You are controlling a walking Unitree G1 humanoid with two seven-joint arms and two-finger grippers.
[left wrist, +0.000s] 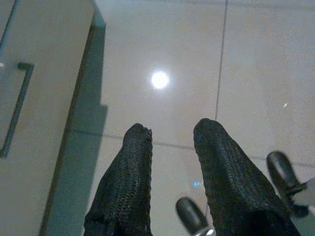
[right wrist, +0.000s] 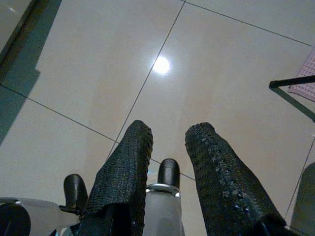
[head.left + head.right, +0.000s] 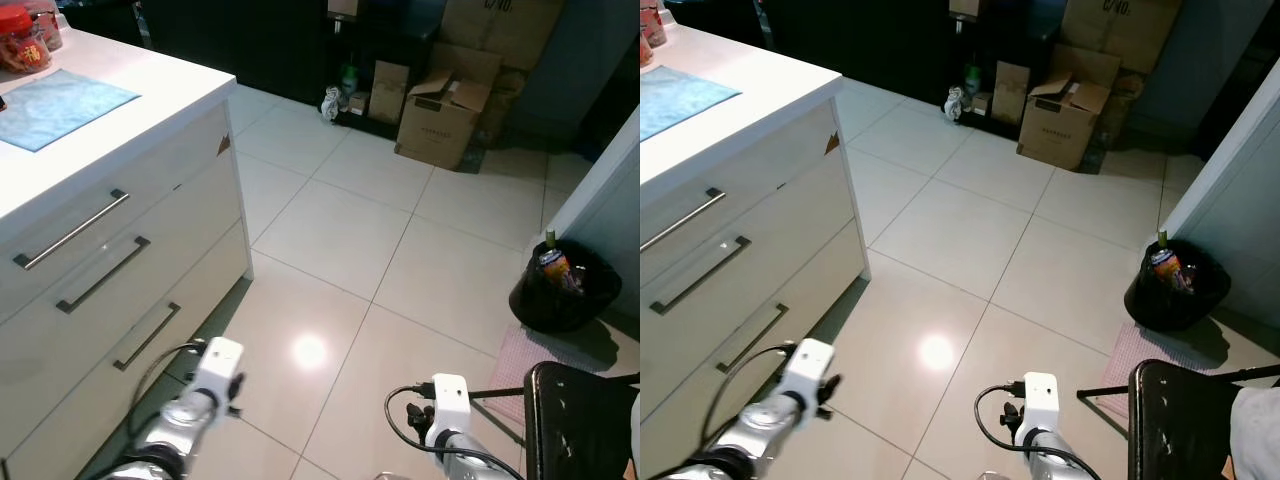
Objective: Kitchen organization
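Both arms are held low, the left gripper point(image 1: 170, 135) and right gripper point(image 2: 170, 132) parted and empty.

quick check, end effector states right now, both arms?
Left end effector: open, holding nothing, pointed down at the floor tiles.
Right end effector: open, holding nothing, also over the floor tiles.

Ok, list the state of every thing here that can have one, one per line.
left pincer: open, holding nothing, over the floor tiles
right pincer: open, holding nothing
drawers: all three shut
cardboard box: flaps open
black bin bag: open at the top, with rubbish and a bottle neck sticking out
blue cloth: laid flat on the counter
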